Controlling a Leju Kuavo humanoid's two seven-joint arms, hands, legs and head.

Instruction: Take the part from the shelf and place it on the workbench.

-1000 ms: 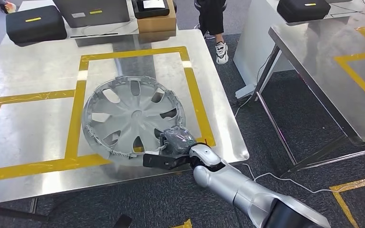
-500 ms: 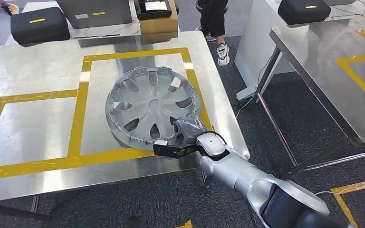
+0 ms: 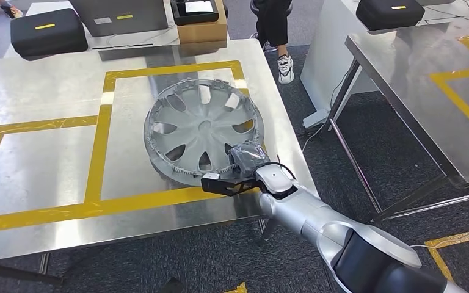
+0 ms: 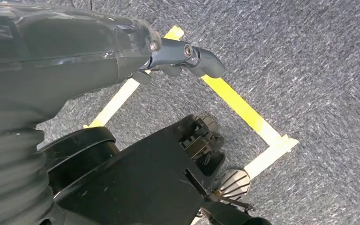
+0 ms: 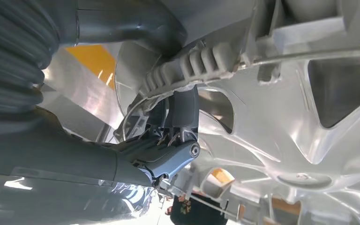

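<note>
A silver hubcap (image 3: 203, 128) with several spoke openings hangs low over the steel workbench (image 3: 36, 159), inside the yellow tape rectangle (image 3: 101, 140). My right hand (image 3: 247, 160) grips its near right rim from the table's front edge. The hubcap looks slightly tilted; I cannot tell whether its far rim touches the metal. Up close in the right wrist view, the right hand (image 5: 168, 154) clamps the ribbed rim of the hubcap (image 5: 286, 117). My left hand (image 4: 187, 54) hangs beside my body above grey carpet and holds nothing.
At the workbench's far edge lie a black case (image 3: 49, 32) and a cardboard box (image 3: 200, 24). A person's legs (image 3: 275, 30) stand behind it. A second steel table (image 3: 427, 79) with another black case (image 3: 389, 12) is on the right, across a carpeted aisle.
My right hand has carried the hubcap to the right and farther onto the workbench, from the tape rectangle's left part toward its right side. The view has shifted a little.
</note>
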